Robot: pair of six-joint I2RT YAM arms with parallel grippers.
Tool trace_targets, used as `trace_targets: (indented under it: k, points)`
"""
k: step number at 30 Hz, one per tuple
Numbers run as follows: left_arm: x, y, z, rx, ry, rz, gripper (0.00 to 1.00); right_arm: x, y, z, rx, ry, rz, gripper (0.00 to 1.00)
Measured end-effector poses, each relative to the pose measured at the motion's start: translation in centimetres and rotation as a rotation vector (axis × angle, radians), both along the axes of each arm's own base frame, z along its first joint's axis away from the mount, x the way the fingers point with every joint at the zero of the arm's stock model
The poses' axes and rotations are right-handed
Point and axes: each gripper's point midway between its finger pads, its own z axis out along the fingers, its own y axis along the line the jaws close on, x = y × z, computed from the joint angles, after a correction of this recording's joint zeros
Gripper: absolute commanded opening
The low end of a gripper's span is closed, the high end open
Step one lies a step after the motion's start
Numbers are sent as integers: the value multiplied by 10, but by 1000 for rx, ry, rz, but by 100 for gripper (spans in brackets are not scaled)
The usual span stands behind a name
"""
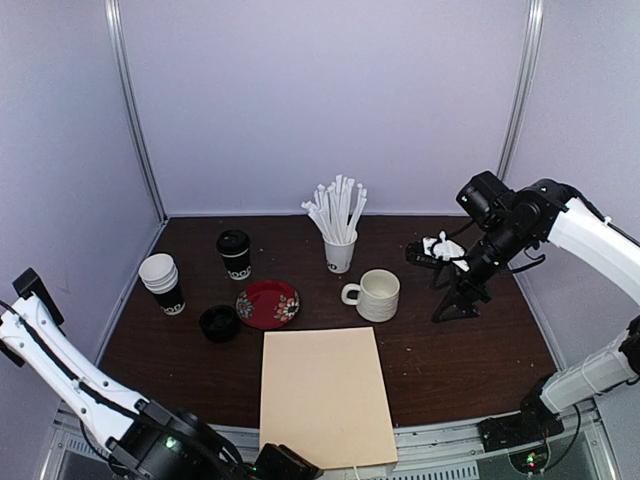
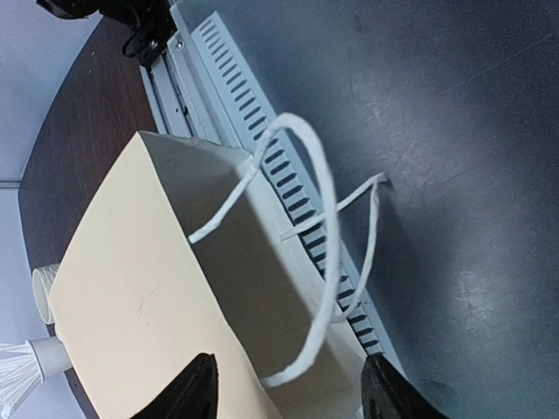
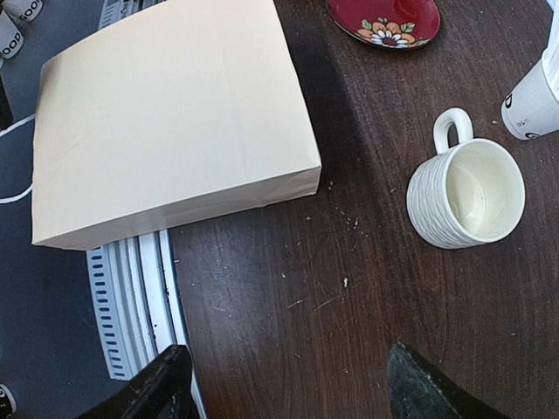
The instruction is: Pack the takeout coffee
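At the near middle of the table (image 1: 470,360) lies the paper bag (image 1: 325,395), flat on its side. Its long axis runs near to far and its mouth is toward the near edge, where the white cord handles (image 2: 332,227) hang over the rim. It looks light and floppy, and will likely need standing up and opening before anything goes in. Close by those handles hangs the left gripper (image 2: 288,394), fingers apart and empty. The right gripper (image 3: 293,388) hovers over bare wood near the mug (image 3: 465,194), likewise spread wide with nothing between its fingers. Far to the left stands the lidded cup (image 1: 234,254), upright, long axis vertical, lid up, just beyond the red plate (image 1: 268,303). Further left and nearer stands a stack of cups (image 1: 163,284) without lids, mouths up, and what looks like a loose black lid (image 1: 218,323) lies between stack and plate. Such a paper cup is light, thin-walled and easily crushed. Whether it is filled cannot be told, so it is best kept upright. The safest hold is probably from the side, round the body below the lid, squeezing gently, since the lid itself could pop off.
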Motion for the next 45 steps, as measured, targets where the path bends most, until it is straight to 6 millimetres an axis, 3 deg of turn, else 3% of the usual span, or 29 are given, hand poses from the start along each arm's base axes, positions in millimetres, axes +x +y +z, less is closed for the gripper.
trace_targets:
  k: [3,5,8,10,18,21,27,32,38,41,45]
  points:
    - [5,-9,-13,2,-49,31,57,-1,-1,1,5,-9,0,81]
    - [7,-14,-16,-9,-65,45,48,-3,-4,4,8,-25,-2,80]
    - [9,-22,-16,-19,-84,68,12,-5,-6,10,16,-49,-5,80]
    - [8,-30,-11,-36,-89,81,0,-6,-7,13,22,-60,-5,80]
    - [23,-41,23,-123,-77,141,0,-6,-8,9,26,-68,-7,79]
    - [49,-41,41,-163,-83,206,0,-4,-7,7,29,-73,-9,79]
    - [113,-30,99,-301,-85,356,0,0,-5,8,36,-86,-11,80]
    - [181,-15,133,-399,-76,504,0,2,-5,9,40,-96,-15,79]
    - [245,-5,134,-422,-22,624,0,-2,0,19,77,-76,-15,78]
    - [269,-4,124,-406,28,669,0,-12,8,43,148,-78,19,79]
    - [299,-11,119,-414,101,722,0,-43,19,77,227,-110,121,79]
